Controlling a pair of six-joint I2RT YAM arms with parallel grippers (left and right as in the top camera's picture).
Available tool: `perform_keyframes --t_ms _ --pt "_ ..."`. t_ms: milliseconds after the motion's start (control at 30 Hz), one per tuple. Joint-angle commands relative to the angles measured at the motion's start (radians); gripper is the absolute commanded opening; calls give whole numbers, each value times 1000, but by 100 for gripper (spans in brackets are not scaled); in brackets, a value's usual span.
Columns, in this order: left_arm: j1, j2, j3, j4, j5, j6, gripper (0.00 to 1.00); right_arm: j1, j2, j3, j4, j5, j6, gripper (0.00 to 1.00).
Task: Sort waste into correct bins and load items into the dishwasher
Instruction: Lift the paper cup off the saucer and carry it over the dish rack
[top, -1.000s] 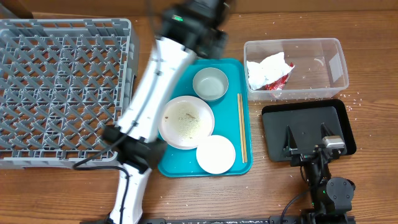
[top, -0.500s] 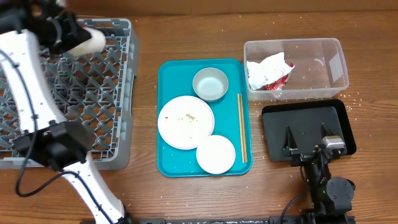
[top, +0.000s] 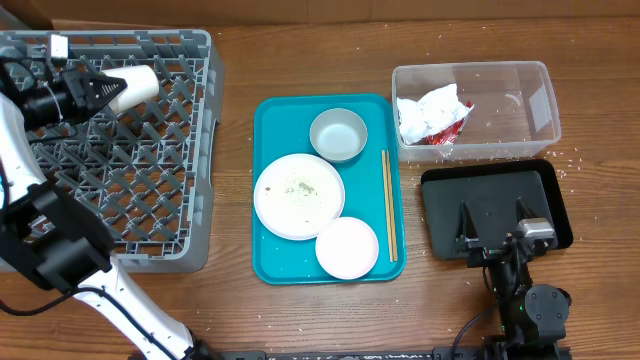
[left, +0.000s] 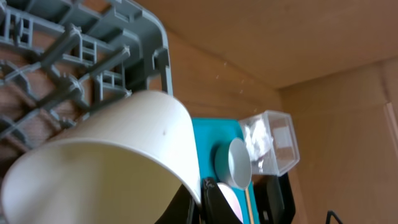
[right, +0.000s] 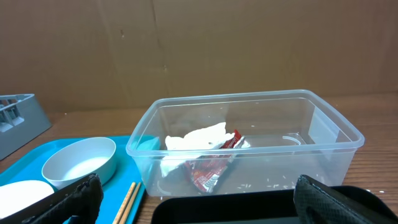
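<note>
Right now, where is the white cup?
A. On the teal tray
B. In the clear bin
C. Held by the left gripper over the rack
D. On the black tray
C: the overhead view shows the left gripper shut on the cup, which lies tipped on its side above the back of the rack.

rack (top: 110, 150): was grey, open lattice
cup (top: 137, 82): was white
tray (top: 268, 262): was teal
bowl (top: 338, 134): was pale grey-white
plate (top: 299, 196): was white, brown specks
chopsticks (top: 390, 205): were tan
bin (top: 540, 100): was clear
waste (top: 432, 113): was white and red
flat bin (top: 490, 185): was black
table (top: 600, 300): was brown woodgrain
</note>
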Motion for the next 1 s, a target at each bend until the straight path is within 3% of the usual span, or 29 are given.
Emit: perform_keyframes --t_ms 0,333,600,967 --pt "17 4 -87 82 190 58 7 7 -7 -10 5 6 -3 100" --pt "9 4 -248 303 231 -43 8 7 -7 -10 5 6 -3 100" --pt "19 4 -337 493 220 -200 4 7 -7 -10 5 6 -3 100" --pt "28 4 -336 493 -190 -397 4 7 -7 -10 5 6 -3 100"
